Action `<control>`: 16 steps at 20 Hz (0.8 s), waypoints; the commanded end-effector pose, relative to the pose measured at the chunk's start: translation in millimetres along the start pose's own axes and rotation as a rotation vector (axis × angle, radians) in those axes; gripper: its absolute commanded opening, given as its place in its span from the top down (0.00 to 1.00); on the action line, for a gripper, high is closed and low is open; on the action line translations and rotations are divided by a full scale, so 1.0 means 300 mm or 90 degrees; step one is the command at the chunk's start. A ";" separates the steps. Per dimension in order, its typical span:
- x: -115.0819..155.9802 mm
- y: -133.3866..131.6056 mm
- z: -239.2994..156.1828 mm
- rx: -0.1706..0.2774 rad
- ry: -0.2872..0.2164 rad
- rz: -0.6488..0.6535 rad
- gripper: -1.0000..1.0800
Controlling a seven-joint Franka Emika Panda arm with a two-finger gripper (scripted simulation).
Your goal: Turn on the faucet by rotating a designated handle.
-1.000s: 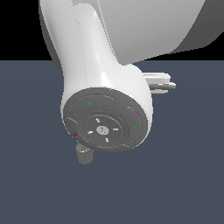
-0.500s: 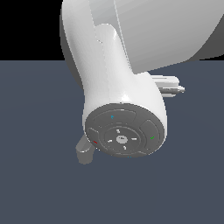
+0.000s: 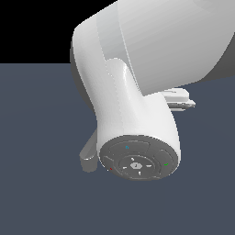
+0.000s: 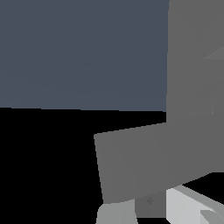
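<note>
One huge white arm link [image 3: 133, 69] eats most of the exterior view, its grey end cap [image 3: 137, 161] facing us; my guess is it's parked that close because the wrist is being brought in right against the fixture. Behind it there's the flat dark floor [image 3: 36, 202], with black above it.

From the wrist view, the faucet [image 4: 144, 162] is right up near the camera, showing just as flat matte grey slabs, one upright and one across. I honestly can't pick out the handle there, too close and too cropped.

In the exterior view a small grey stub [image 3: 87, 158] pokes out from behind the arm on the exterior view's left; probably part of the faucet, can't say which part. A pale tab [image 3: 182, 98] sticks out on the exterior view's right; could be the hand, not sure.

Gripper: can't tell whether it's wide, narrow or holding anything; nothing shows it cleanly.

Versus a second ago, the end cap has slid toward the exterior view's right and lower, and the arm looks bigger; the grey stub hasn't budged.
</note>
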State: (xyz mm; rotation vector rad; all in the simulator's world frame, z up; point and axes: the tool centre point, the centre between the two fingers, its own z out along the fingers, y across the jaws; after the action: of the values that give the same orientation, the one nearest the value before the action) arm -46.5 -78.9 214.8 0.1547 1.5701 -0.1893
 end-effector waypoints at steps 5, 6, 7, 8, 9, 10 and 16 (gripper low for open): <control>0.046 -0.017 0.003 0.001 -0.001 0.000 1.00; 0.053 -0.019 0.003 0.001 -0.001 0.000 1.00; 0.061 -0.022 0.003 0.001 -0.001 0.000 1.00; 0.067 -0.025 0.003 0.001 -0.001 0.000 1.00; 0.075 -0.027 0.003 0.001 -0.001 0.000 1.00; 0.082 -0.029 0.004 0.001 -0.001 0.000 1.00; 0.126 -0.046 0.005 0.002 -0.002 0.000 1.00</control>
State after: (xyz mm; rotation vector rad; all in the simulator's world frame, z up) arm -50.4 -94.6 191.2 0.1798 1.5342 -0.1837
